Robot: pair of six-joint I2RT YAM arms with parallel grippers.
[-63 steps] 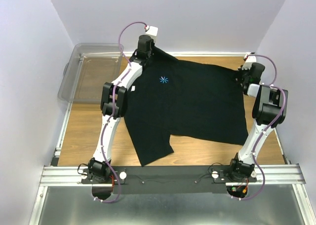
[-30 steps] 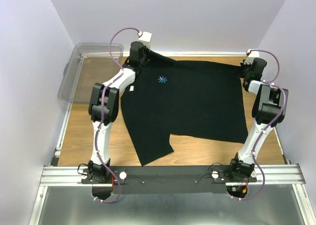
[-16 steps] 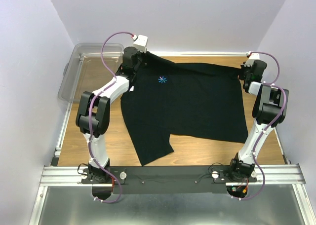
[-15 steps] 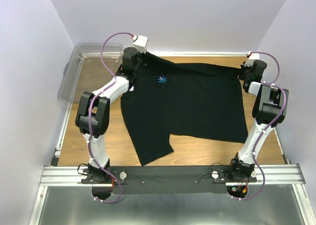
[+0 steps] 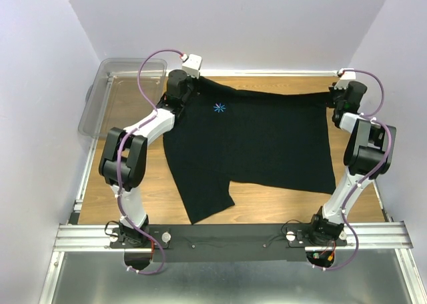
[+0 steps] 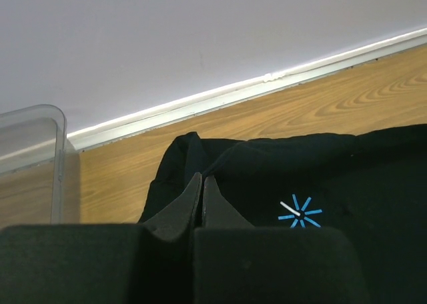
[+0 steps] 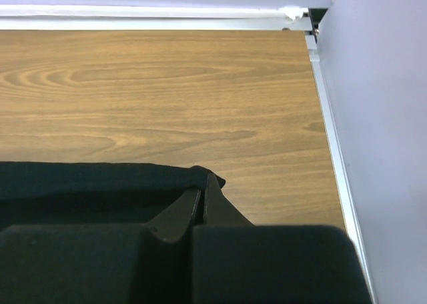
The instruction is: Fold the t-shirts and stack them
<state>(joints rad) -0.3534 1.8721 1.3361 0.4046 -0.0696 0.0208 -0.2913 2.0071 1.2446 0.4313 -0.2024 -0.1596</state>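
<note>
Left pincer (image 6: 201,184) and right pincer (image 7: 202,196) (both closed) grip the t-shirt (image 5: 267,137).

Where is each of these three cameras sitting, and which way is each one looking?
Top external: above and behind the arms, looking down on the table and black t-shirt; both arms show.
Left wrist: on the left arm's wrist, facing the far wall; the left gripper shows, shut on the shirt's far left edge.
Right wrist: on the right arm's wrist, facing the room's far right corner; the right gripper shows, shut on the shirt's far right corner.
Shared: top and left wrist both show the blue star print and clear bin.
</note>
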